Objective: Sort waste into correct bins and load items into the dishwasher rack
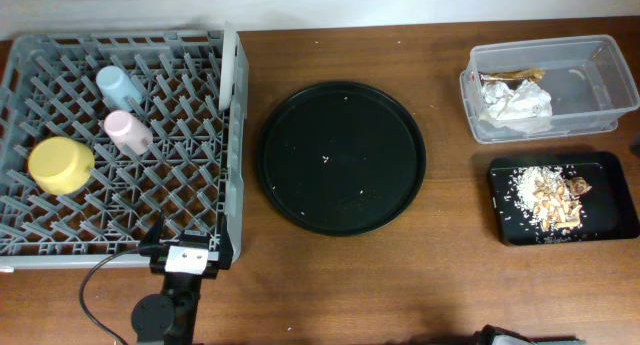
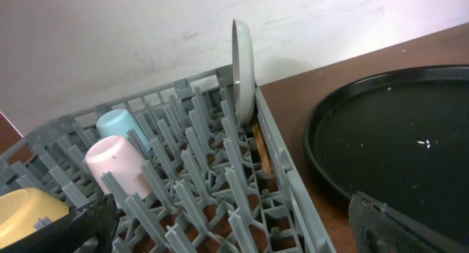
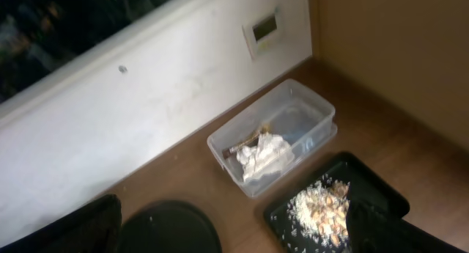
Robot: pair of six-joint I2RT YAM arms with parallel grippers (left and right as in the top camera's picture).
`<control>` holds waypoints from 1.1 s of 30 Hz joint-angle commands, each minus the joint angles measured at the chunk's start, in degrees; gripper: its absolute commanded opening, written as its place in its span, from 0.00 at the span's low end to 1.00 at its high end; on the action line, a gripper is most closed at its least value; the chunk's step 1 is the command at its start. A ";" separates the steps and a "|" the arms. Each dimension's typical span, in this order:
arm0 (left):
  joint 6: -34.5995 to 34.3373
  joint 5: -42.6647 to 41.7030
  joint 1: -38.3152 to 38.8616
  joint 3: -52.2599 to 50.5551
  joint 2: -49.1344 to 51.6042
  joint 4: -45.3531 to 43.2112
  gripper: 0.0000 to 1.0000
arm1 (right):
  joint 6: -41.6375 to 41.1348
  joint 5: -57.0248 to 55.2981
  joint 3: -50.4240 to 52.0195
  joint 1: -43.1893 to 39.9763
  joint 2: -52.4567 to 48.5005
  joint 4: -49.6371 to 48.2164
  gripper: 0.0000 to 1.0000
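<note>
The grey dishwasher rack (image 1: 235, 200) fills the left of the table. In it are the light-blue cup (image 1: 118, 85), the pink cup (image 1: 127, 131), the yellow bowl (image 1: 61, 164) and the pale plate (image 1: 228, 70), which stands on edge at its right wall (image 2: 242, 62). The clear tub (image 1: 590, 80) holds white napkins (image 1: 518, 103) and a brownish wrapper (image 1: 512, 76). The flat black tray (image 1: 610, 215) holds food scraps (image 1: 548, 197). My left gripper (image 1: 187, 257) (image 2: 234, 235) is open and empty over the rack's near right corner. My right gripper (image 3: 231, 235) is open and empty, high up in front of the tub and tray. I see no chopsticks.
The big round black tray (image 1: 342, 157) lies in the middle with a few crumbs on it. A white wall runs along the table's far edge. The left arm's cable trails off the front edge.
</note>
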State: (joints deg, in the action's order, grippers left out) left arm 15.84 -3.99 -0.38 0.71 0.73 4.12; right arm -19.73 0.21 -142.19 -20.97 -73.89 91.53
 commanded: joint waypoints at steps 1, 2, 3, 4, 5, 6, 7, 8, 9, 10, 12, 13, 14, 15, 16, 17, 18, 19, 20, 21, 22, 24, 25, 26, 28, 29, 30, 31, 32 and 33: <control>-0.46 0.83 0.22 -0.22 -0.44 0.42 0.99 | -0.46 -0.48 5.70 0.57 6.88 -5.20 0.98; -0.46 0.81 0.22 -0.22 -0.44 0.42 0.99 | -0.46 -0.48 8.87 1.40 9.18 -7.58 0.98; -0.46 0.81 0.22 -0.22 -0.44 0.42 0.99 | -0.46 -0.50 13.07 2.67 11.96 -10.38 0.98; -0.46 0.81 0.22 -0.22 -0.44 0.42 0.99 | -0.52 -0.44 22.47 5.18 17.57 -15.72 0.99; -0.46 0.81 0.22 -0.22 -0.44 0.42 0.99 | -0.52 0.15 30.84 7.17 22.23 -21.16 0.98; -0.46 0.81 0.22 -0.22 -0.44 0.42 0.99 | -0.52 0.57 36.06 8.39 25.05 -25.11 0.98; -0.46 0.81 0.22 -0.22 -0.44 0.42 0.99 | -0.50 0.87 46.45 10.99 30.49 -33.75 0.98; -0.46 0.81 0.22 -0.22 -0.44 0.42 0.99 | -0.50 0.79 56.13 13.44 35.80 -41.55 0.98; -0.46 0.81 0.22 -0.22 -0.44 0.42 0.99 | -0.50 0.83 63.45 14.95 39.95 -46.82 0.98; -0.46 0.81 0.22 -0.22 -0.44 0.42 0.99 | -0.50 0.83 71.84 16.94 44.89 -52.02 0.98; -0.46 0.81 0.22 -0.22 -0.44 0.42 0.99 | -0.50 0.83 84.59 19.15 52.48 -56.81 0.98; -0.46 0.81 0.22 -0.22 -0.44 0.42 0.99 | -0.50 0.83 88.78 19.65 55.01 -57.64 0.98; -0.46 0.81 0.22 -0.22 -0.44 0.42 0.99 | -0.50 0.83 94.31 20.22 58.36 -58.42 0.99; -0.46 0.81 0.22 -0.22 -0.44 0.42 0.99 | -0.50 0.85 98.97 20.35 60.85 -60.00 0.98; -0.46 0.81 0.22 -0.22 -0.44 0.42 0.99 | -0.50 0.92 101.72 20.33 62.20 -61.35 0.98; -0.46 0.81 0.22 -0.22 -0.44 0.42 0.99 | -0.48 1.99 108.56 20.33 65.02 -66.34 0.98; -0.46 0.81 0.22 -0.22 -0.44 0.42 0.99 | -0.48 2.73 112.32 20.33 66.62 -69.48 0.99; -0.46 0.81 0.22 -0.22 -0.44 0.42 0.99 | -0.50 4.28 117.09 20.33 68.67 -73.61 0.98; -0.46 0.81 0.22 -0.22 -0.44 0.42 0.99 | -0.50 6.51 122.07 20.33 70.99 -78.97 0.98; -0.46 0.81 0.22 -0.22 -0.44 0.42 0.99 | -0.50 7.43 125.02 20.33 72.54 -81.77 0.98; -0.46 0.81 0.22 -0.22 -0.44 0.42 0.99 | -0.52 8.46 128.56 20.33 73.70 -85.22 0.98; -0.46 0.81 0.22 -0.22 -0.44 0.42 0.99 | -0.50 8.66 131.58 20.33 73.70 -88.37 0.98; -0.46 0.83 0.22 -0.22 -0.44 0.42 0.99 | -0.42 8.57 132.56 20.33 73.70 -89.46 0.98; -0.46 0.81 0.22 -0.22 -0.44 0.42 0.99 | -0.22 8.17 133.37 20.33 73.70 -90.53 0.98; -0.46 0.81 0.22 -0.22 -0.44 0.42 0.99 | 0.42 8.17 135.56 20.33 73.70 -94.16 0.98; -0.46 0.81 0.22 -0.22 -0.44 0.42 0.99 | 0.39 8.22 137.02 20.33 73.70 -96.72 0.98; -0.46 0.81 0.22 -0.22 -0.44 0.42 0.99 | 0.39 8.41 138.44 20.33 73.70 -99.76 0.98; -0.46 0.81 0.22 -0.22 -0.44 0.42 0.99 | 0.42 8.39 139.47 20.33 73.70 -101.50 0.98; -0.46 0.81 0.22 -0.22 -0.44 0.42 0.99 | 0.59 8.20 140.54 20.33 73.70 -103.16 0.98; -0.46 0.81 0.22 -0.22 -0.44 0.42 0.99 | 0.94 8.22 141.81 20.33 73.70 -105.00 0.98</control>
State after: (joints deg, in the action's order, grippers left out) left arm 15.64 -3.57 -0.38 0.73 0.62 4.16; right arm -19.44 7.88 -3.33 -1.06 -0.78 -11.07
